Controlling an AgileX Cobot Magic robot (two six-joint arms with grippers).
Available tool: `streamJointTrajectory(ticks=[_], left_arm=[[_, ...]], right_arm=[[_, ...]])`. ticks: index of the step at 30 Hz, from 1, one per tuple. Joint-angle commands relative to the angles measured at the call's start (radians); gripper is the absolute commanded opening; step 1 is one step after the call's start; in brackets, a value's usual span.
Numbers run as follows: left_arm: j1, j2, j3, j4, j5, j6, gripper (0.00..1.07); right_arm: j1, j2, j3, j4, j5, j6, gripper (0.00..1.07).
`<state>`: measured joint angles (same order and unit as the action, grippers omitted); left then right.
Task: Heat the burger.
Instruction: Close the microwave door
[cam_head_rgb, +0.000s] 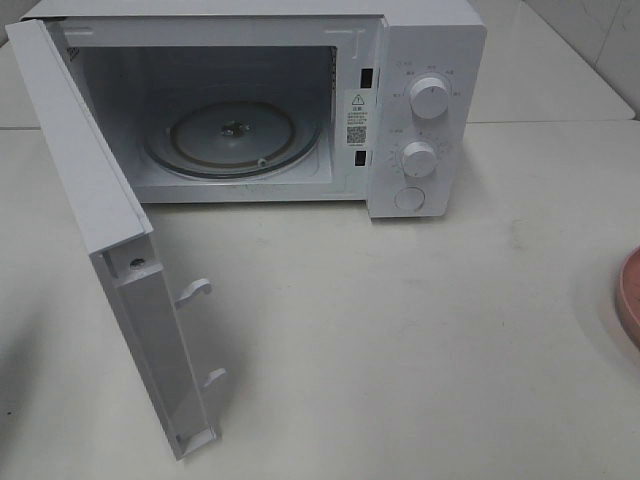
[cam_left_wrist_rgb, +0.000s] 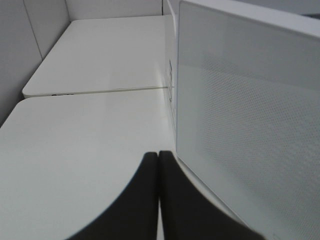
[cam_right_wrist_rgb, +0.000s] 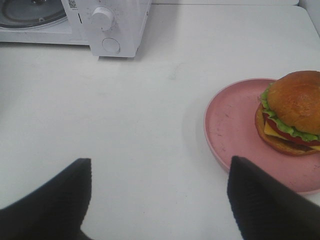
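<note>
Burger (cam_right_wrist_rgb: 291, 112) sits on the right part of a pink plate (cam_right_wrist_rgb: 232, 125) at the right edge of the right wrist picture, bun on top, green lettuce and a slice of yellow cheese showing at its side. The plate rests on the white desk (cam_right_wrist_rgb: 150, 130); in the high view only a sliver of it (cam_head_rgb: 630, 295) shows at the right edge.

The right claw (cam_right_wrist_rgb: 160, 200) hangs over bare desk with its two dark fingers spread wide at the lower corners of its picture, holding nothing and touching nothing, the plate just beside its right-hand finger.

The left claw (cam_left_wrist_rgb: 158, 195) is clenched, its fingers pressed together with nothing between them, just beside the outer face of the microwave door (cam_left_wrist_rgb: 250, 125).

In the high view the microwave (cam_head_rgb: 420, 60) fills the upper part, its door (cam_head_rgb: 110, 250) swung open toward the lower left, the glass turntable (cam_head_rgb: 235, 135) bare inside.
</note>
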<state>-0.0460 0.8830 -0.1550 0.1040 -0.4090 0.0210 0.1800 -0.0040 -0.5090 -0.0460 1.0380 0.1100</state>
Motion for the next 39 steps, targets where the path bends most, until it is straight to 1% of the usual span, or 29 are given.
streamJointTrajectory(ticks=[1, 2, 3, 4, 5, 6, 7, 8, 9, 10, 11, 12, 13, 15, 17, 19, 20, 22, 25, 27, 28, 30, 32, 33, 34, 35, 36, 38, 39], left_arm=[[0.002, 0.142, -0.002, 0.07, -0.144, -0.043, 0.0], [0.001, 0.173, -0.006, 0.078, -0.172, -0.07, 0.0], [0.001, 0.173, -0.006, 0.078, -0.172, -0.07, 0.0], [0.001, 0.23, -0.015, 0.107, -0.218, -0.122, 0.0], [0.001, 0.256, -0.022, 0.129, -0.245, -0.142, 0.0], [0.001, 0.256, -0.022, 0.129, -0.245, -0.142, 0.0], [0.001, 0.3, -0.037, 0.184, -0.285, -0.171, 0.0], [0.001, 0.3, -0.037, 0.184, -0.285, -0.171, 0.0], [0.001, 0.34, -0.051, 0.247, -0.327, -0.208, 0.0], [0.001, 0.361, -0.057, 0.275, -0.348, -0.224, 0.0], [0.001, 0.361, -0.057, 0.275, -0.348, -0.224, 0.0], [0.001, 0.4, -0.067, 0.303, -0.398, -0.261, 0.0], [0.001, 0.414, -0.072, 0.304, -0.413, -0.274, 0.0], [-0.008, 0.441, -0.08, 0.301, -0.437, -0.275, 0.0], [-0.019, 0.453, -0.086, 0.301, -0.437, -0.272, 0.0], [-0.064, 0.485, -0.111, 0.294, -0.432, -0.27, 0.0], [-0.064, 0.485, -0.111, 0.294, -0.432, -0.27, 0.0], [-0.122, 0.522, -0.15, 0.239, -0.431, -0.258, 0.0], [-0.135, 0.529, -0.159, 0.224, -0.43, -0.249, 0.0], [-0.176, 0.551, -0.181, 0.177, -0.428, -0.214, 0.0], [-0.176, 0.551, -0.181, 0.177, -0.428, -0.214, 0.0], [-0.236, 0.582, -0.21, 0.075, -0.423, -0.168, 0.0], [-0.251, 0.592, -0.218, 0.044, -0.42, -0.156, 0.0], [-0.251, 0.592, -0.218, 0.044, -0.42, -0.156, 0.0], [-0.284, 0.608, -0.232, -0.009, -0.417, -0.131, 0.0], [-0.3, 0.618, -0.241, -0.04, -0.413, -0.117, 0.0], [-0.3, 0.618, -0.241, -0.04, -0.413, -0.117, 0.0], [-0.364, 0.657, -0.283, -0.145, -0.387, -0.046, 0.0], [-0.364, 0.657, -0.283, -0.145, -0.387, -0.046, 0.0]], right_arm=[[-0.003, -0.027, 0.0, 0.0, 0.0, 0.001, 0.74], [-0.003, -0.027, 0.0, 0.0, 0.0, 0.001, 0.74], [-0.003, -0.027, 0.0, 0.0, 0.0, 0.001, 0.74], [-0.003, -0.027, 0.0, 0.0, 0.0, 0.001, 0.74], [-0.003, -0.027, 0.0, 0.0, 0.0, 0.001, 0.74], [-0.003, -0.027, 0.0, 0.0, 0.0, 0.001, 0.74], [-0.003, -0.027, 0.0, 0.0, 0.0, 0.001, 0.74], [-0.003, -0.027, 0.0, 0.0, 0.0, 0.001, 0.74], [-0.003, -0.027, 0.0, 0.0, 0.0, 0.001, 0.74], [-0.003, -0.027, 0.0, 0.0, 0.0, 0.001, 0.74], [-0.003, -0.027, 0.0, 0.0, 0.0, 0.001, 0.74], [-0.003, -0.027, 0.0, 0.0, 0.0, 0.001, 0.74], [-0.003, -0.027, 0.0, 0.0, 0.0, 0.001, 0.74], [-0.003, -0.027, 0.0, 0.0, 0.0, 0.001, 0.74], [-0.003, -0.027, 0.0, 0.0, 0.0, 0.001, 0.74], [-0.003, -0.027, 0.0, 0.0, 0.0, 0.001, 0.74], [-0.003, -0.027, 0.0, 0.0, 0.0, 0.001, 0.74], [-0.003, -0.027, 0.0, 0.0, 0.0, 0.001, 0.74], [-0.003, -0.027, 0.0, 0.0, 0.0, 0.001, 0.74], [-0.003, -0.027, 0.0, 0.0, 0.0, 0.001, 0.74], [-0.003, -0.027, 0.0, 0.0, 0.0, 0.001, 0.74], [-0.003, -0.027, 0.0, 0.0, 0.0, 0.001, 0.74], [-0.003, -0.027, 0.0, 0.0, 0.0, 0.001, 0.74], [-0.003, -0.027, 0.0, 0.0, 0.0, 0.001, 0.74], [-0.003, -0.027, 0.0, 0.0, 0.0, 0.001, 0.74], [-0.003, -0.027, 0.0, 0.0, 0.0, 0.002, 0.74], [-0.003, -0.027, 0.0, 0.0, 0.0, 0.002, 0.74], [-0.003, -0.027, 0.0, 0.0, 0.0, 0.002, 0.74], [-0.003, -0.027, 0.0, 0.0, 0.0, 0.002, 0.74]])
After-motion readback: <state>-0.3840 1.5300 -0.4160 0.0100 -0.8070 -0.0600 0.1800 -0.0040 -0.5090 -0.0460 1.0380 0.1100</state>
